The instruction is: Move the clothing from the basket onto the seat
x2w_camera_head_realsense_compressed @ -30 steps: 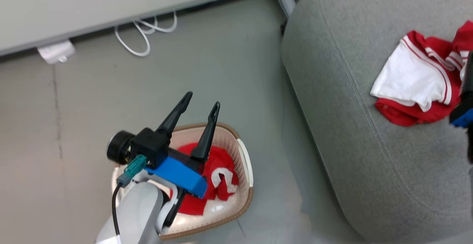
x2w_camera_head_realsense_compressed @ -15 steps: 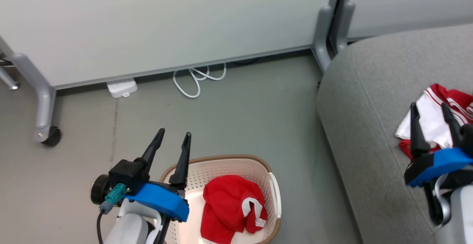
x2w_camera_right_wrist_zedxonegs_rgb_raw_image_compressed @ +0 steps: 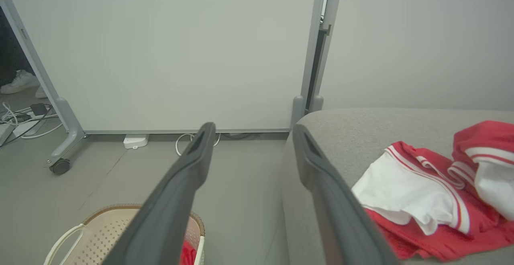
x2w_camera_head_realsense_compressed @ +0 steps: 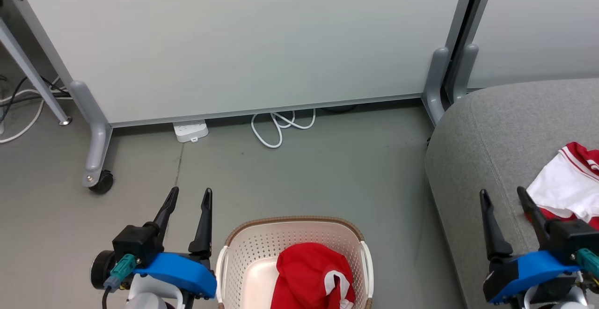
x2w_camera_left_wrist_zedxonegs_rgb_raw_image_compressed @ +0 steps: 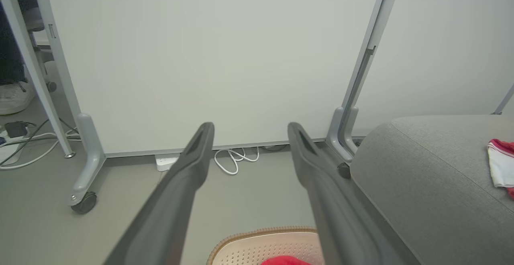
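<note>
Clothing (x2w_camera_head_realsense_compressed: 311, 276) in basket (x2w_camera_head_realsense_compressed: 292, 220) and on seat (x2w_camera_head_realsense_compressed: 491, 136); left tool (x2w_camera_head_realsense_compressed: 192, 191), wide, now beside basket; right tool (x2w_camera_head_realsense_compressed: 501, 190) wide.

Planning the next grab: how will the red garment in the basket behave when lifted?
The red garment lies crumpled in soft folds, so it will probably hang floppy from a pinch. It looks like thin fabric, likely light for its size. It sits below the rim of the basket, so trailing cloth may drag there.
</note>
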